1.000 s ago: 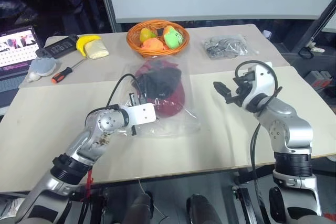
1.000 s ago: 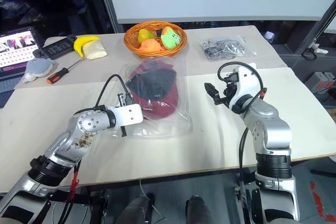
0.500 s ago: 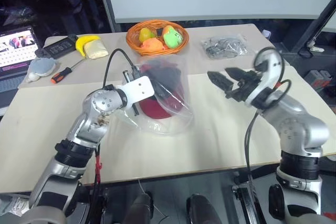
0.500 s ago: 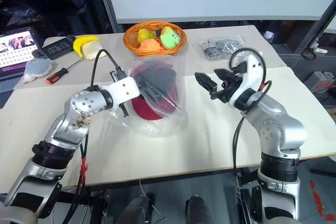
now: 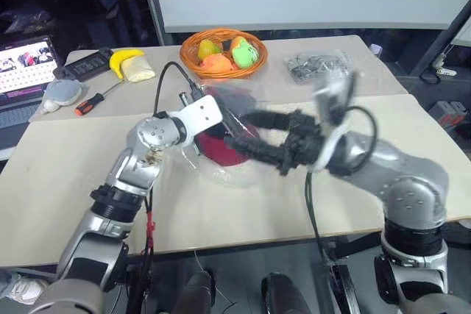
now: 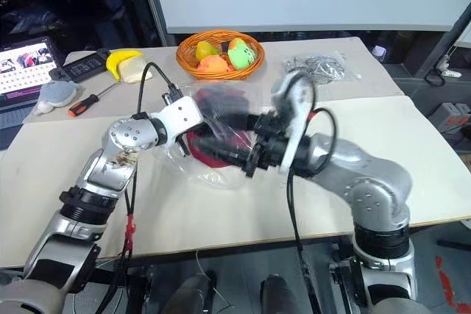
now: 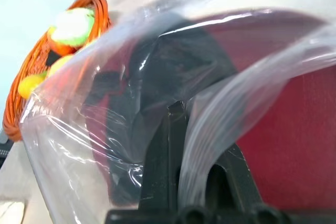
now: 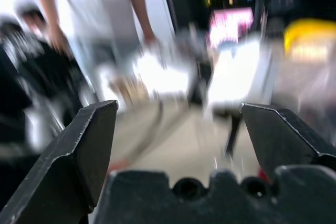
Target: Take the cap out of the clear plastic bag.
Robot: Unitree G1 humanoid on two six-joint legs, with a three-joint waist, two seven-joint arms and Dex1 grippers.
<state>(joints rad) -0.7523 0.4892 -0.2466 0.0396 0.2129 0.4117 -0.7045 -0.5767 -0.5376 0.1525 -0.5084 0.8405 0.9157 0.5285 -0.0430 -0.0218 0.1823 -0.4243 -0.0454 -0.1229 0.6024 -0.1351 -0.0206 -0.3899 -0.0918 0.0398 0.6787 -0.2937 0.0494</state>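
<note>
Now L gripper [image 7: 176,129], clenched on the clear plastic bag [image 5: 221,170], has its edge hoisted — R gripper [image 5: 246,131], jaws wide, swings across toward the cap [image 5: 221,148] — extraction imminent, prob.

1. I note the left gripper [image 7: 176,129], clamped on the edge of the clear plastic bag [image 5: 221,170], has risen; the bag's held edge is now raised above the table [image 5: 66,159].
2. The cap [image 5: 221,148] still lies on the table in the bag.
3. The right gripper [image 5: 246,134], jaws spread wide, has swung in from the right side to the bag's mouth.
</note>
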